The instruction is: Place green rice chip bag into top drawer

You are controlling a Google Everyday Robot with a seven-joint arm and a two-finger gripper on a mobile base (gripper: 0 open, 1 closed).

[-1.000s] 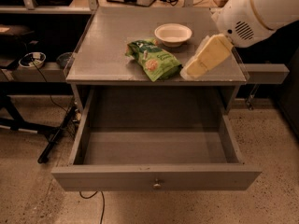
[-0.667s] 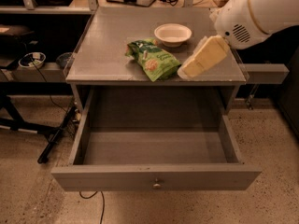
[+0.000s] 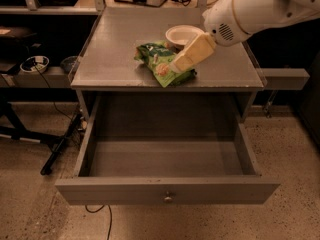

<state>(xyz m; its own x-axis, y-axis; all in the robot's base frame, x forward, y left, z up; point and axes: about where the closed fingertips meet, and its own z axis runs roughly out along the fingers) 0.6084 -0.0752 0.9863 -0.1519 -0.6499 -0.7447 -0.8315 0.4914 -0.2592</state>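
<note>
Lying on the grey wooden worktop (image 3: 115, 59) were one crinkly green rice chip bag (image 3: 156, 60) and, just behind it, one white round bowl (image 3: 181, 34). One wide grey top drawer (image 3: 167, 189) stood open below. One cream end effector (image 3: 176, 66) pressed over the bag's right side; its opening could not be told.

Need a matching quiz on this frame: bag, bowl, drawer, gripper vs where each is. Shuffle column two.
1 green rice chip bag
2 white bowl
3 top drawer
4 gripper

A pulled open below the tabletop
B over the bag
C tabletop, near front edge
D tabletop, behind the bag

Pairs: 1-C, 2-D, 3-A, 4-B
</note>
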